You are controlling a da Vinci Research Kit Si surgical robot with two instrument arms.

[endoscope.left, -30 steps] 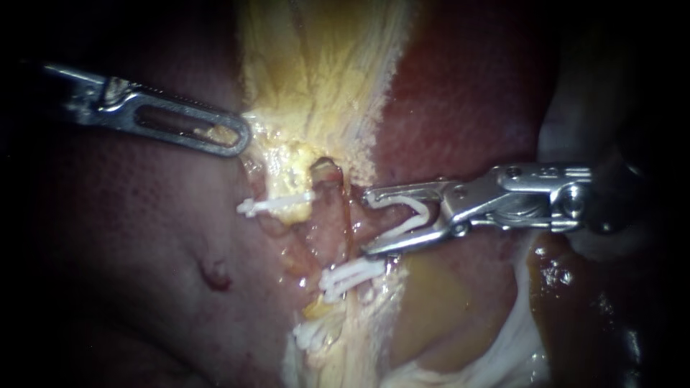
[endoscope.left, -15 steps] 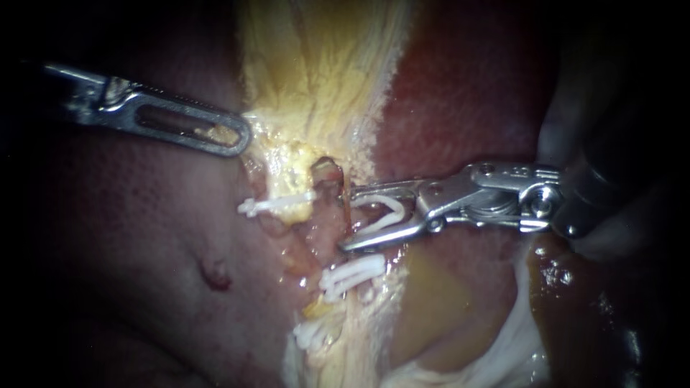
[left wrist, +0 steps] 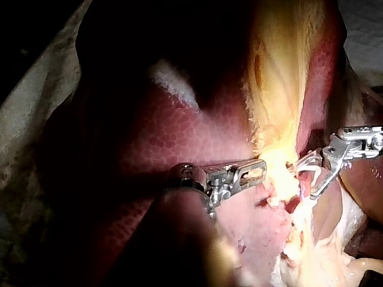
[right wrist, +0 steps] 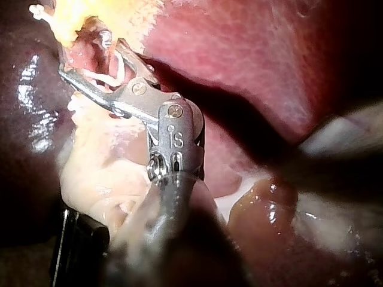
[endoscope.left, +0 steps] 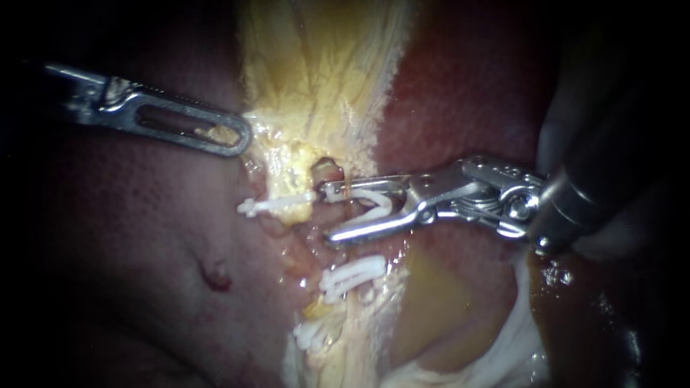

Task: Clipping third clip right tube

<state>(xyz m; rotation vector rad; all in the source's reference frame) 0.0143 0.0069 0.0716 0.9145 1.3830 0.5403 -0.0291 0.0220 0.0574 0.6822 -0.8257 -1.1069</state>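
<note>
**Operator:** Where was my right instrument then?

**Observer:** Your right instrument (endoscope.left: 327, 213) came in from the right edge of the endoscope frame and reached the centre. Its claw stood wide apart, yet both halves bore on the open clip (endoscope.left: 375, 205) seated between them, a white V with its mouth facing left.

**Operator:** And the right tube?

**Observer:** The right tube (endoscope.left: 330, 172), a thin reddish strand, ran down the centre of the frame, just right of the left clip (endoscope.left: 277, 205) and above the lower clips (endoscope.left: 352, 275). Your claw's tips overlapped it. I could not tell whether the strand sat inside the open clip or behind the claw.

**Operator:** My left instrument?

**Observer:** Your left instrument (endoscope.left: 241, 138) lay in the upper left of the frame, well apart from the right one. Its claw was closed on a shred of the yellow tissue (endoscope.left: 316, 72), which showed through the slot, and its tip touched the left border of that yellow band. Dark red liver (endoscope.left: 467, 93) lay on both sides.

**Operator:** Did the wrist cameras add anything?

**Observer:** In the left wrist view your left instrument (left wrist: 254, 172) met the bright yellow tissue (left wrist: 278, 89), with the right instrument (left wrist: 302, 179) just ahead of it. In the right wrist view your right instrument (right wrist: 84, 55) showed the open clip (right wrist: 111, 76) between its spread halves.
</note>
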